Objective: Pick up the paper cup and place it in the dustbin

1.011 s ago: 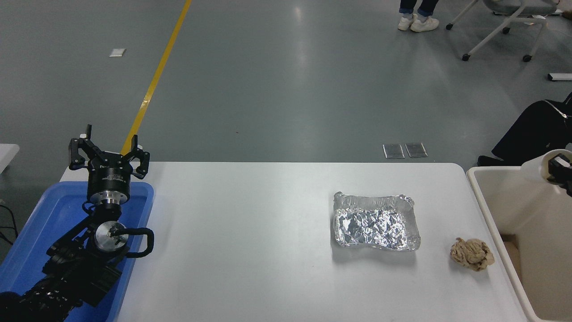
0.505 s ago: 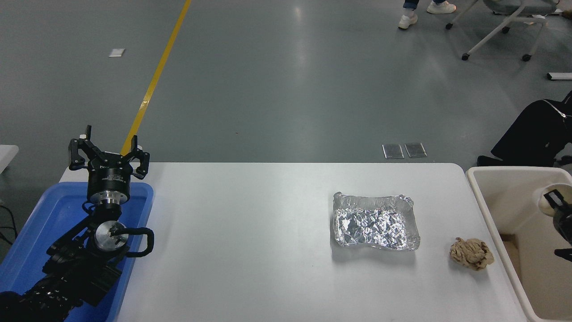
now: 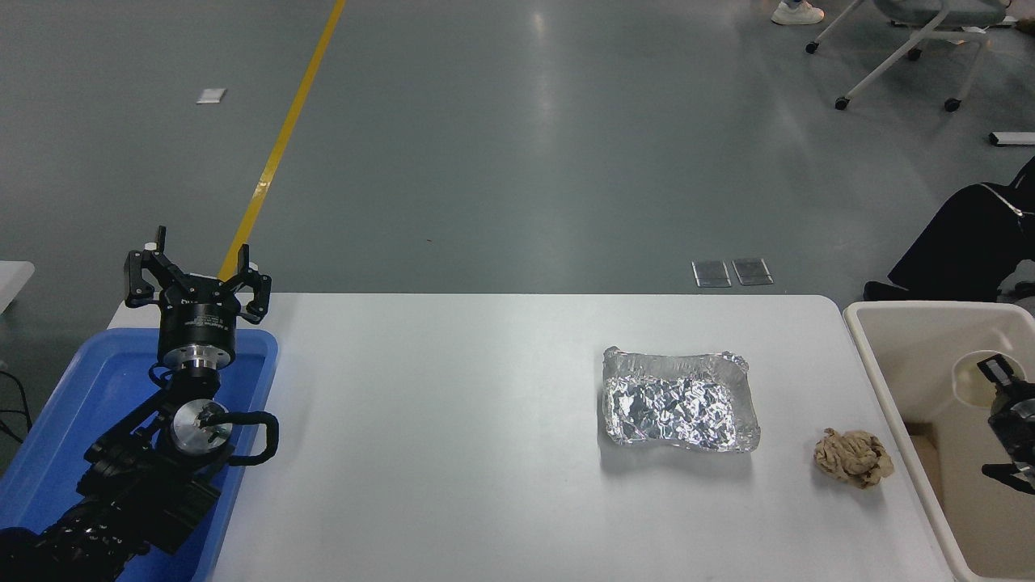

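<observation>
One paper cup (image 3: 973, 378) shows at the right edge of the frame, inside the one dustbin (image 3: 869, 356), its cream opening facing up and toward the camera, low between the bin's walls. The right gripper (image 3: 1009, 420) comes in from the right edge and sits just beside the cup over the bin; one finger lies against the cup's rim and another juts out lower down, but most of the gripper is cut off by the frame, so whether its jaws are closed on the cup or spread cannot be told. The left gripper (image 3: 196, 267) stands at the middle left, above the far end of the one blue tray (image 3: 48, 453), with its jaws spread wide and nothing between them; its arm runs down to the lower left corner. On the white table (image 3: 437, 436) lie two other things: one crinkled foil tray (image 3: 681, 402) right of centre, and one crumpled brown paper wad (image 3: 853, 458) to its lower right, near the dustbin's wall but apart from it. At the upper right stand one wheeled chair (image 3: 906, 48) and one white shoe (image 3: 796, 11) of a person.
</observation>
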Controlling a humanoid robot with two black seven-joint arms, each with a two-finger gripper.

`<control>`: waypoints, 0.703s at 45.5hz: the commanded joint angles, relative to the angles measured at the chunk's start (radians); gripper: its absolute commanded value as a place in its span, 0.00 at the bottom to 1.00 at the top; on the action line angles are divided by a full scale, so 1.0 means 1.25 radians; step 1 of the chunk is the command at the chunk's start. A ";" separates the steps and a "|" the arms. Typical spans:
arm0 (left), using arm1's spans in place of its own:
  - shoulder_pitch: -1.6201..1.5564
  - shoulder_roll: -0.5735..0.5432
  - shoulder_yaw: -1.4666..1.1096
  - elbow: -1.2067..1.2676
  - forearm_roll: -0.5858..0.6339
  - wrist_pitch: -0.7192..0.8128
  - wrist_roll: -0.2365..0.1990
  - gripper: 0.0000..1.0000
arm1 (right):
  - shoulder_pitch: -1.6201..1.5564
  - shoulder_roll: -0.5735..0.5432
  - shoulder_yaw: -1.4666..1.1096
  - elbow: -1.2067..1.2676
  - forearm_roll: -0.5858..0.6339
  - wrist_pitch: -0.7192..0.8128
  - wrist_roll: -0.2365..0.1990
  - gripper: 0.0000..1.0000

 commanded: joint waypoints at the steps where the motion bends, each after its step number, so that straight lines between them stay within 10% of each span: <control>1: 0.000 0.000 0.000 0.000 0.000 0.000 0.000 0.99 | 0.003 0.001 -0.006 -0.004 0.001 0.003 0.006 1.00; 32: -0.001 0.000 0.000 0.000 0.000 0.000 0.000 0.99 | 0.370 -0.141 -0.302 0.400 -0.024 0.084 0.014 1.00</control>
